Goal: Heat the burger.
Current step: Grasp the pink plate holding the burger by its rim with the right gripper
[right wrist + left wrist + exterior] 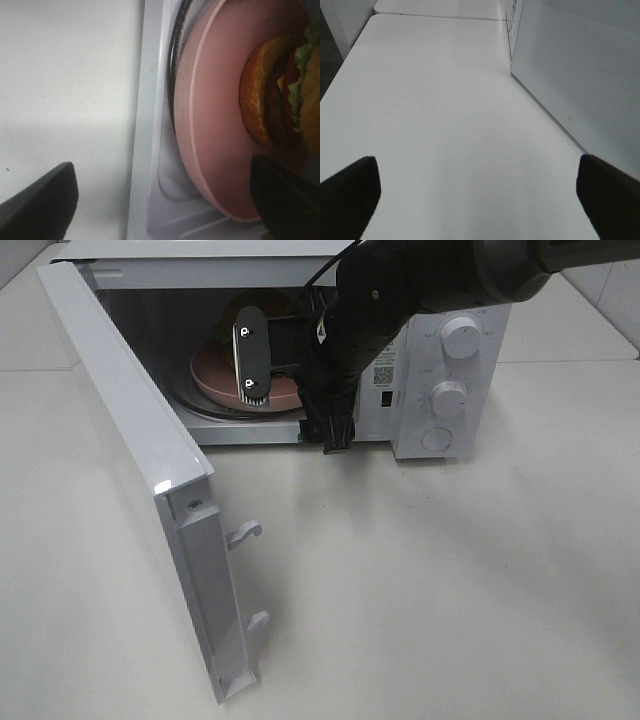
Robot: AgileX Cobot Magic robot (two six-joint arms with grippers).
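Observation:
The burger (280,95), with a brown bun and green lettuce, lies on a round pink plate (215,125) on the glass turntable inside the open microwave (450,390). From the high camera only the pink plate (215,375) shows, and my right arm hides the burger. My right gripper (160,200) stands open at the microwave's mouth. One finger (250,355) reaches in over the plate and the other is out by the front sill, so the plate's near rim lies between them, untouched. My left gripper (480,200) hangs open over bare table.
The microwave door (150,460) swings out wide to the left, with its latch hooks (245,532) sticking out. In the left wrist view the perforated door panel (570,75) stands close beside the gripper. The control knobs (460,335) are on the microwave's right.

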